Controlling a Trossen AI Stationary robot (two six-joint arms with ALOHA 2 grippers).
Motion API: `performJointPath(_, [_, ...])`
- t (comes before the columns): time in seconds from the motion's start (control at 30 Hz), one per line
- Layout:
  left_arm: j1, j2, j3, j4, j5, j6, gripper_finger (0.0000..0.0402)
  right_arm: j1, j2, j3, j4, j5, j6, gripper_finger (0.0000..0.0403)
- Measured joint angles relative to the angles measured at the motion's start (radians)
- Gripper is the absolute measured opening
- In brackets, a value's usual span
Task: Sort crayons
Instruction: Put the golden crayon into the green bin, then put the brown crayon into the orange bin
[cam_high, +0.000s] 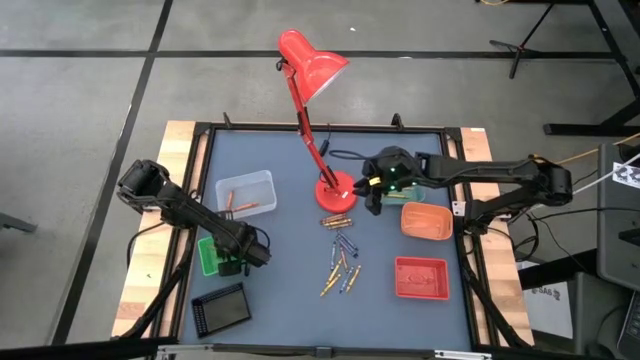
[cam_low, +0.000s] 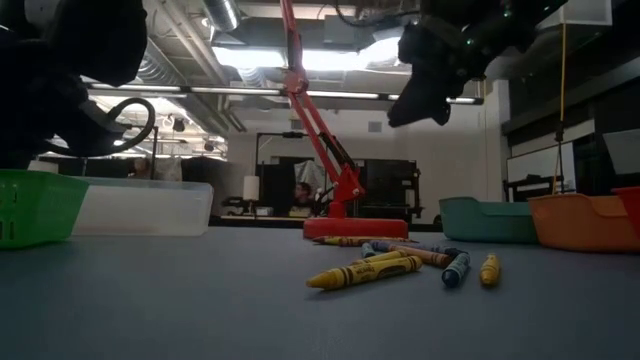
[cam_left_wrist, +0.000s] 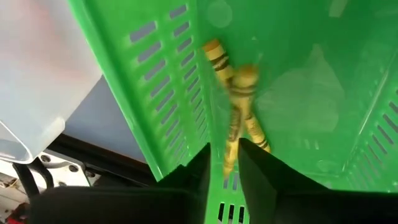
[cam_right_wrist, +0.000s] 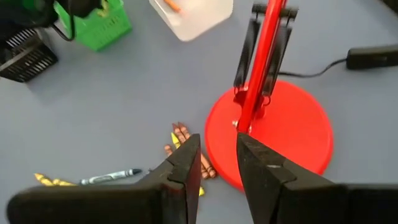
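Several loose crayons (cam_high: 342, 262) lie on the grey mat, with a few brown and yellow ones (cam_right_wrist: 186, 146) beside the lamp base. My left gripper (cam_left_wrist: 225, 177) points down into the green tray (cam_left_wrist: 311, 93) at the left, its fingers parted. A blurred yellow crayon (cam_left_wrist: 239, 106) has one end between its fingertips. Another yellow crayon (cam_left_wrist: 217, 59) lies on the tray floor. My right gripper (cam_right_wrist: 217, 165) hangs open and empty above the mat next to the lamp base. My left gripper comes from above, pointing down into the green tray. The near end (cam_left_wrist: 229, 163) of the blurred yellow crayon lies in the gap between its parted fingers. I cannot tell whether either finger touches it.
The red desk lamp (cam_high: 335, 192) stands mid-table, its arm leaning toward the far edge. A clear tray (cam_high: 262, 180) holding orange crayons is far left. A black tray (cam_high: 222, 308) is near left. Orange (cam_high: 426, 220) and red (cam_high: 421, 277) trays sit on the right.
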Motion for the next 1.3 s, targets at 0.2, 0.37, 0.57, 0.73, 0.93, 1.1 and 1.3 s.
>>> performJointPath(0.2, [0.0, 0.0, 0.001, -0.017, 0.004, 0.0, 0.0114, 0.0, 0.063, 0.0, 0.021, -0.037, -0.001, 0.0101])
performJointPath(0.37, [-0.001, -0.055, 0.025, -0.037, -0.001, -0.001, 0.0126, 0.031, 0.114, 0.0, 0.096, -0.094, -0.019, 0.0101])
performJointPath(0.57, [-0.001, -0.192, 0.062, -0.036, -0.001, -0.042, 0.0127, 0.121, 0.174, 0.0, 0.121, -0.068, -0.117, 0.0101])
performJointPath(0.73, [0.0, -0.297, 0.068, -0.018, -0.001, -0.128, 0.0127, 0.184, 0.239, 0.0, 0.119, 0.03, -0.175, 0.0101])
performJointPath(0.93, [0.0, -0.362, 0.068, 0.016, -0.001, -0.216, 0.0128, 0.212, 0.323, 0.0, 0.117, 0.109, -0.189, 0.0101])
performJointPath(1.1, [0.0, -0.368, 0.068, 0.054, 0.002, -0.232, 0.0128, 0.208, 0.375, 0.0, 0.117, 0.116, -0.189, 0.0101])
performJointPath(1.3, [0.0, -0.368, 0.068, 0.079, 0.004, -0.232, 0.0128, 0.209, 0.424, 0.0, 0.116, 0.105, -0.215, 0.0101])
